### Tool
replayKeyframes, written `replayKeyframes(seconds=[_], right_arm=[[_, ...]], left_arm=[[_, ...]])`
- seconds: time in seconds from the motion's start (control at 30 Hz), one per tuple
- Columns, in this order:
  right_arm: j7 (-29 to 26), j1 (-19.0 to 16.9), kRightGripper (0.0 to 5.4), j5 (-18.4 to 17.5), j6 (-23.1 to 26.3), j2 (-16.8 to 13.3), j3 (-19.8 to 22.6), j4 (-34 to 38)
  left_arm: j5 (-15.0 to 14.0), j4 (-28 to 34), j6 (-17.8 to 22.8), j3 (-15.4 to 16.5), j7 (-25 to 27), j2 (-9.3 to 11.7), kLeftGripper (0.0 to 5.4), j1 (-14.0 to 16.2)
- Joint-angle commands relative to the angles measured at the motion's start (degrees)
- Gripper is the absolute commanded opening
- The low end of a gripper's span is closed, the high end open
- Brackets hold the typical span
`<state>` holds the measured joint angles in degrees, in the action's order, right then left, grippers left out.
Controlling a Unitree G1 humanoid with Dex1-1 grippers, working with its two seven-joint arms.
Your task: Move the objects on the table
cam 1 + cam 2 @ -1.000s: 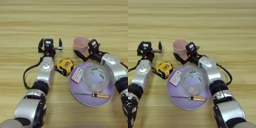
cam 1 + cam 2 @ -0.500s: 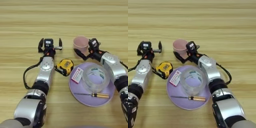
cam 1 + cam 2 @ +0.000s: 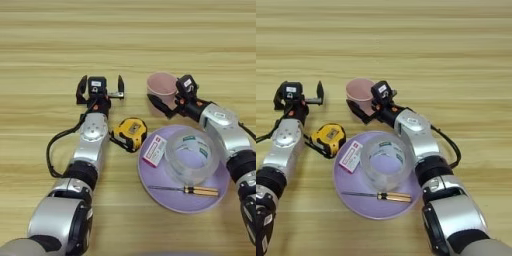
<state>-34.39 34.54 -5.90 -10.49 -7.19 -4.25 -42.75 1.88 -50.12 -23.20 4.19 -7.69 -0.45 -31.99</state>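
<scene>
A pale pink cup (image 3: 161,86) stands upright on the wooden table (image 3: 125,40). My right gripper (image 3: 170,101) is right against the cup's near right side. My left gripper (image 3: 100,88) hovers above the table to the cup's left, open, with nothing between its fingers. A yellow-and-black tape measure (image 3: 130,133) lies just below and right of the left gripper, beside the left forearm. A wide clear tape roll (image 3: 173,161) lies flat on a purple plate (image 3: 165,186).
The purple plate also holds a small white-and-pink packet (image 3: 155,150) at its left rim and a screwdriver (image 3: 189,190) with an orange handle near its front. A black cable (image 3: 52,150) loops off my left forearm. Bare wood stretches across the far half.
</scene>
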Motion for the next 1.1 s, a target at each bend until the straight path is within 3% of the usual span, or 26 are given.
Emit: replayKeyframes(seconds=[0.03,0.4,0.77,0.93,1.1], right_arm=[[-0.5,1.1,4.56,0.0,-0.1,0.2,0.4,-0.4],[-0.1,0.9,4.56,-0.4,0.4,0.1,1.0,0.8],[0.9,0.5,4.54,-1.2,4.5,-0.9,2.5,9.8],[2.3,0.8,4.54,-1.5,7.7,-1.6,3.4,13.4],[4.1,2.3,4.54,-2.1,11.4,-2.7,4.7,16.5]], left_arm=[[0.3,0.5,0.4,-0.2,-0.3,0.0,5.4,0.0],[0.3,0.8,0.6,-0.3,-0.3,-0.1,5.4,0.1],[0.5,1.2,0.0,-1.6,2.0,-0.6,5.4,0.2],[0.0,2.7,-0.6,-3.0,5.3,-1.3,5.4,0.8],[0.6,6.1,-1.9,-6.9,11.7,-2.2,5.4,2.5]])
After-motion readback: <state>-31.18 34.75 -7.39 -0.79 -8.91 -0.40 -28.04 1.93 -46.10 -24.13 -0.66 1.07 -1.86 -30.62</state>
